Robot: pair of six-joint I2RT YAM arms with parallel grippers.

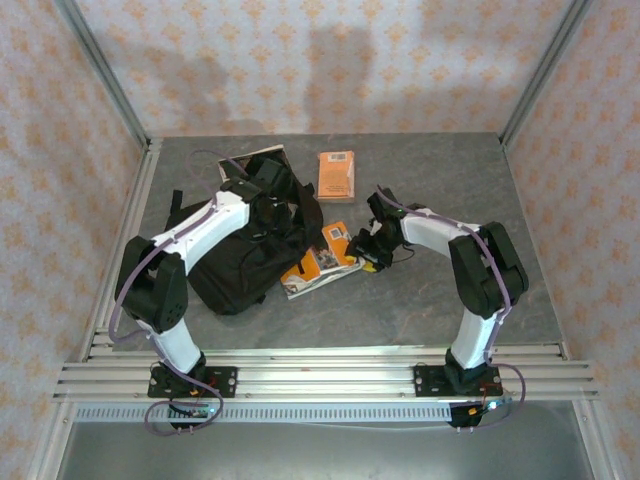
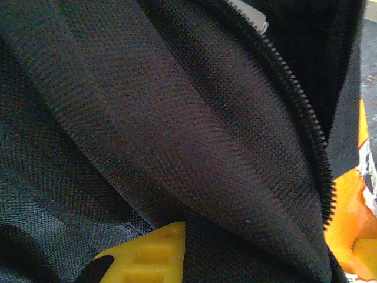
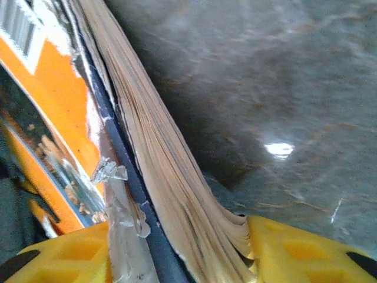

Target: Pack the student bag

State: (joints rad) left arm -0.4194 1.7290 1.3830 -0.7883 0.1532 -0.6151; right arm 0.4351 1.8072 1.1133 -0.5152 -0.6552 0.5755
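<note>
The student bag, a big black fabric backpack, lies on the table's left half. My left gripper is at its upper end, shut on a fold of its fabric. In the left wrist view one yellow finger shows against the mesh cloth beside the open zip; the other finger is hidden by the fabric. An orange book lies just right of the bag. My right gripper is part open at its right edge, the page block between the yellow fingers.
A second orange book lies flat farther back near the middle. A white-edged book or sheet pokes out from behind the bag's top. Metal frame rails run along the near edge and both sides of the grey table.
</note>
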